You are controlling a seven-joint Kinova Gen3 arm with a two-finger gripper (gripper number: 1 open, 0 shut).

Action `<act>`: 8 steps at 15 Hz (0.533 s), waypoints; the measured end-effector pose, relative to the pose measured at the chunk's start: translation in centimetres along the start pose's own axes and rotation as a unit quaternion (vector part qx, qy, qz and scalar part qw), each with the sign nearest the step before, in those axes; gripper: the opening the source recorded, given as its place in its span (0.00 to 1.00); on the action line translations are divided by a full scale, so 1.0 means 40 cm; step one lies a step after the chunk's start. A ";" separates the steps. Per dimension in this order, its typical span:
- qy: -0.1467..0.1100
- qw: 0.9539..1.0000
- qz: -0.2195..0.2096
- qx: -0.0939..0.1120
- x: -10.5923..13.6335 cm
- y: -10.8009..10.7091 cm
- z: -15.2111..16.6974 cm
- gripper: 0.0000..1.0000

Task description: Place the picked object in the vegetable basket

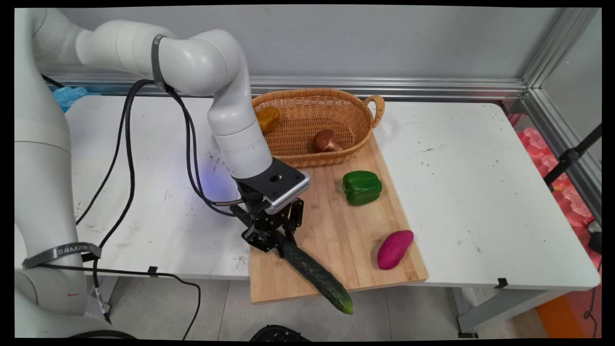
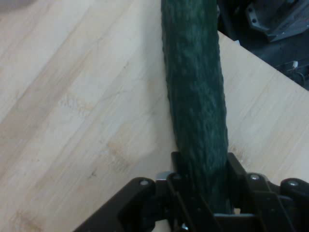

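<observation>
i read the gripper (image 1: 275, 240) as clamped around the middle of the cucumber (image 1: 317, 276), its two fingers (image 2: 176, 166) pressed against the sides of the fruit. the cucumber lies diagonally on the wooden cutting board (image 1: 331, 230), its far tip overhanging the board's near edge. on the same board i see a green pepper (image 1: 362, 187), a purple sweet potato (image 1: 394, 249) and a wicker basket (image 1: 331, 103) holding a mushroom (image 1: 325, 141).

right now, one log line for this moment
pincer: shut on cucumber | cucumber: overhangs cutting board near edge | nearby: green pepper, purple sweet potato
</observation>
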 end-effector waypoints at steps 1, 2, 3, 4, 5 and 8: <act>0.000 1.000 -0.002 0.000 0.001 -0.001 -0.006 0.00; -0.001 1.000 -0.007 0.000 0.002 -0.002 -0.018 0.00; -0.002 1.000 -0.012 0.000 0.004 -0.001 -0.033 0.00; -0.003 1.000 -0.019 0.001 0.007 0.001 -0.055 0.00; -0.004 1.000 -0.025 0.003 0.011 0.004 -0.078 0.00; -0.003 0.999 -0.047 0.009 0.029 0.009 -0.150 0.00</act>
